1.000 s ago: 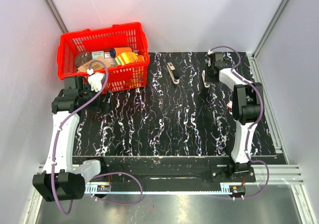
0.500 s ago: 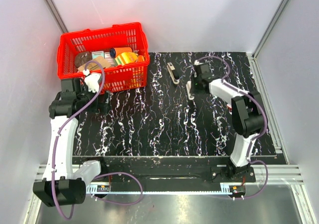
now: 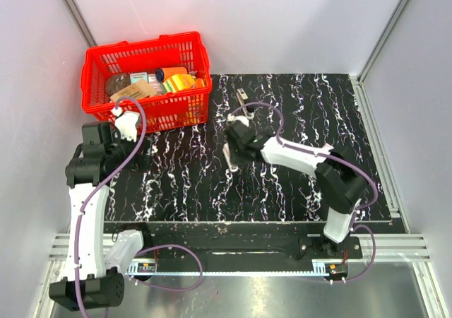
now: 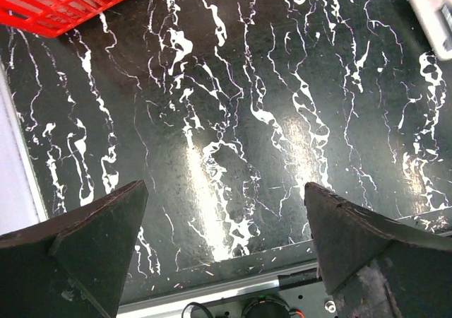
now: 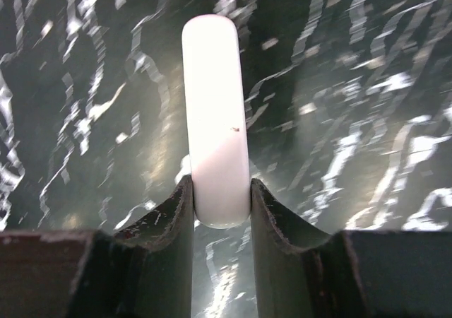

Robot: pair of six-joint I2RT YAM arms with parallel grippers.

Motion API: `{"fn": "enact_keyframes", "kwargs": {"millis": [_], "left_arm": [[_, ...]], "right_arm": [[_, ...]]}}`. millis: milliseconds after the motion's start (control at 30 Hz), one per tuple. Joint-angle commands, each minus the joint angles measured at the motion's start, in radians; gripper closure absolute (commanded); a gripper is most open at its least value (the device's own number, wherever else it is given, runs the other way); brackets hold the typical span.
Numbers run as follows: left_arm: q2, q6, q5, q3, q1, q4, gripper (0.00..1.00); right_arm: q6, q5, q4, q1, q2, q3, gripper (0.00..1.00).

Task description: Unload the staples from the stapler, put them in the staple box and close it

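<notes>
Right arm (image 3: 296,155) swung left; stapler (image 3: 242,94) part-hidden.

Stapler (image 3: 243,97): small, narrow, dark body with pale silver-beige top strip; lies flat, apparently closed, on the black marbled surface (image 3: 191,184), far-centre, near the red basket's (image 3: 141,46) right end

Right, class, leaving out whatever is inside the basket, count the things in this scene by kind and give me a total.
Robot arms: 2
Red basket: 1
Stapler: 1
White oblong piece: 1
Small red-and-white box: 1
Total: 6
</notes>
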Motion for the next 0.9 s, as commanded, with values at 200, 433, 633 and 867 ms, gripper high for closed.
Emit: {"fn": "enact_keyframes", "kwargs": {"millis": [200, 433, 633, 867], "left_arm": [[-0.053, 0.008, -0.034, -0.024, 0.015, 0.009, 0.01], [-0.064, 0.011, -0.043, -0.022, 0.015, 0.008, 0.01], [-0.063, 0.008, -0.042, -0.025, 0.017, 0.009, 0.01], [-0.049, 0.009, 0.007, -0.016, 0.017, 0.019, 0.01]], "right_arm": [[0.194, 0.114, -0.098, 0.284, 0.153, 0.197, 0.93], [0.211, 0.137, -0.164, 0.341, 0.293, 0.39, 0.88], [0.237, 0.13, -0.174, 0.361, 0.346, 0.469, 0.71], [0.206, 0.143, -0.2, 0.364, 0.325, 0.51, 0.01]]}}
